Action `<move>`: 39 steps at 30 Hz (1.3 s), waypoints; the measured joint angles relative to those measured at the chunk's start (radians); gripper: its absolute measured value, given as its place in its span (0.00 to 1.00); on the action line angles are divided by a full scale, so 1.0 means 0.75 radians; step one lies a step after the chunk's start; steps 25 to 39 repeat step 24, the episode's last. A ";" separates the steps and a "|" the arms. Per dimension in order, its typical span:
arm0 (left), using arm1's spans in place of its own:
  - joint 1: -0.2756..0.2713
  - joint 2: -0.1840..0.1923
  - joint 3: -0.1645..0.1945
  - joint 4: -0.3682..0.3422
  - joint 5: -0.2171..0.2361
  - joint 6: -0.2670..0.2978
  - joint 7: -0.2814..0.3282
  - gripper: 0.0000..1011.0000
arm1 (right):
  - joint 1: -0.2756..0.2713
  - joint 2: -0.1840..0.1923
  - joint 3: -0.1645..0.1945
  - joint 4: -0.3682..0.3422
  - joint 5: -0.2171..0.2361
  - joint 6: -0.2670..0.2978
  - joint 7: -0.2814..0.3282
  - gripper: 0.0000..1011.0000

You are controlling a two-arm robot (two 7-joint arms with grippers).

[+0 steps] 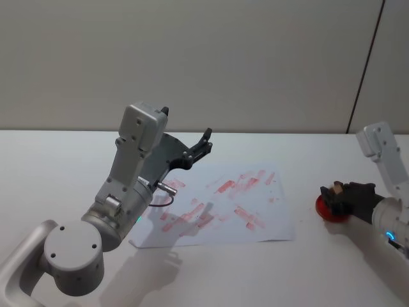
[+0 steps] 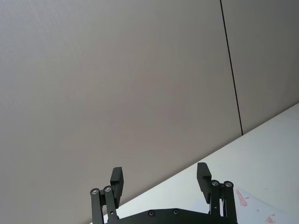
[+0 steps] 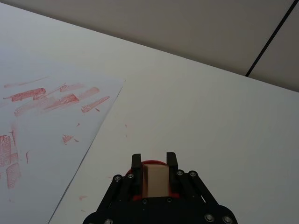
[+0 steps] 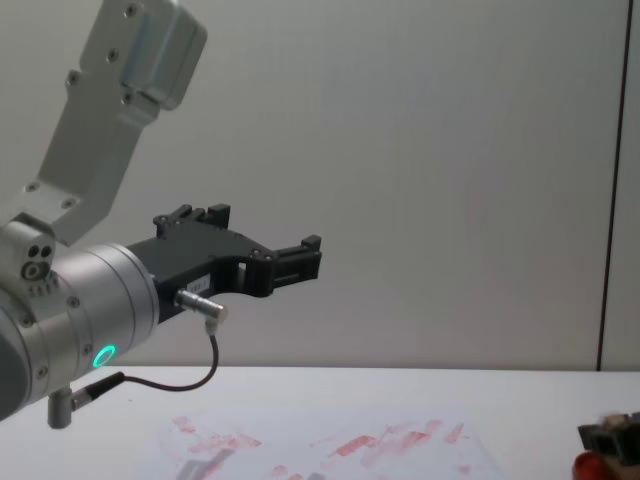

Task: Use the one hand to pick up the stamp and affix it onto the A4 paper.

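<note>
My right gripper (image 1: 337, 196), on the arm with the blue ring, is low at the table's right side, shut on the stamp (image 1: 332, 190). The right wrist view shows the pale tan stamp (image 3: 155, 179) clamped between the two black fingers (image 3: 136, 161), directly over the flat red tray (image 1: 326, 212). I cannot tell whether the stamp touches the tray. The A4 paper (image 1: 220, 204), white with red smears, lies at the table's middle, left of that gripper. My left gripper (image 1: 202, 144), on the green-ringed arm, hangs open and empty in the air above the paper's far left part.
The white table (image 1: 57, 166) runs back to a plain grey wall. The raised left arm (image 4: 90, 290) looms over the paper's left half. Bare tabletop (image 3: 210, 121) lies between the paper's right edge and the red tray (image 4: 600, 466).
</note>
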 joint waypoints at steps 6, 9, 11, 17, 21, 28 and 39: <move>0.000 0.000 0.000 0.000 0.000 0.000 0.000 0.99 | -0.003 0.002 0.001 0.001 -0.005 0.008 -0.005 0.45; 0.000 0.000 0.000 0.000 0.000 0.000 0.000 0.99 | -0.004 0.002 0.001 0.002 -0.007 0.010 -0.007 0.53; 0.000 0.000 0.000 0.000 0.000 0.000 0.000 0.99 | -0.004 0.003 0.001 0.002 -0.008 0.011 -0.007 0.62; 0.000 0.000 0.000 0.000 0.000 0.000 0.000 0.99 | -0.005 0.003 0.002 0.002 -0.010 0.015 -0.009 0.81; 0.000 0.000 0.000 0.000 0.000 0.000 0.000 0.99 | -0.006 0.004 0.002 0.002 -0.011 0.016 -0.010 0.91; 0.000 0.000 0.000 0.000 0.000 0.000 0.000 0.99 | -0.006 0.004 0.002 0.002 -0.011 0.017 -0.010 0.97; 0.000 0.000 0.000 0.000 0.000 0.000 0.000 0.99 | -0.006 0.004 0.002 0.002 -0.011 0.017 -0.010 0.97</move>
